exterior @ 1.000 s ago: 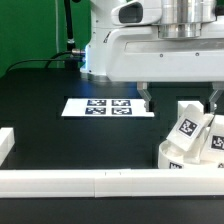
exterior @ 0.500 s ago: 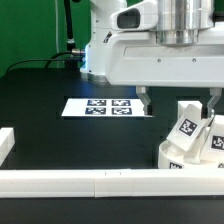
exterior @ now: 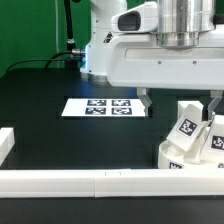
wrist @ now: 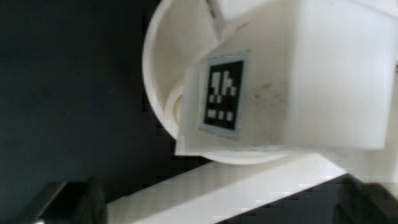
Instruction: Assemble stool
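Note:
The white round stool seat (exterior: pixel 183 157) lies at the exterior view's right, against the front rail. Two blocky legs stand up from it, one with a tag (exterior: pixel 187 125) and another beside it (exterior: pixel 214 142). My gripper (exterior: pixel 179 102) is open and empty, its dark fingers (exterior: pixel 145 100) spread wide just above and either side of the legs. In the wrist view the seat (wrist: pixel 169 80) and a tagged leg (wrist: pixel 240 90) fill the frame, and the gripper (wrist: pixel 222 205) stands open. I can see a third leg behind them in the exterior view.
The marker board (exterior: pixel 104 106) lies flat at the middle of the black table. A long white rail block (exterior: pixel 90 181) runs along the front and also shows in the wrist view (wrist: pixel 231 185). Another white block (exterior: pixel 5 142) sits at the left edge.
The arm's upper body has lowered slightly. The fingers, seat and legs stay nearly where they were.

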`<state>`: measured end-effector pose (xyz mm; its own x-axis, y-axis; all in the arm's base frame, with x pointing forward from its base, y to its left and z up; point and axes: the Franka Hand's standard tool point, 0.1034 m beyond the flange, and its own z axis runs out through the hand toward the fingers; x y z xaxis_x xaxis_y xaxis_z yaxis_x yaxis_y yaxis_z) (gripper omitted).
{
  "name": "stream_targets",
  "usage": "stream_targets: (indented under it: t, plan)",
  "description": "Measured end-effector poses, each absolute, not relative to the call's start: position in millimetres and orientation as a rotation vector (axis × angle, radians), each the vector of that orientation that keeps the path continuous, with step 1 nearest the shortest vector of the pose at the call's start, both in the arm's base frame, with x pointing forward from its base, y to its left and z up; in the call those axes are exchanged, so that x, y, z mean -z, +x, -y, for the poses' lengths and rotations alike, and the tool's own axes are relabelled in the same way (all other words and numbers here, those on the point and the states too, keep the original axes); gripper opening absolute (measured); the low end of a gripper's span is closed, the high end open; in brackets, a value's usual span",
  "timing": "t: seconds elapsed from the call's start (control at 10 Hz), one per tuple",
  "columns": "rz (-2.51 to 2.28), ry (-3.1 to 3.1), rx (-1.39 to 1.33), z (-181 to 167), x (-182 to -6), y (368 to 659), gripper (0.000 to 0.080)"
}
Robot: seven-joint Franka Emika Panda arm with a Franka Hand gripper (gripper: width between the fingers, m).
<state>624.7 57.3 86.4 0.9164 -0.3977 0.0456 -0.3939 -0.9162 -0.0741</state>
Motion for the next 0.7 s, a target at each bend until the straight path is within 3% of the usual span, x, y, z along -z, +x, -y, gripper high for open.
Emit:
stream_targets:
  t: [0.7]
  plan:
    - [-0.738,-2.992,0.083,-58.5,-75.6,622.4,0.0649]
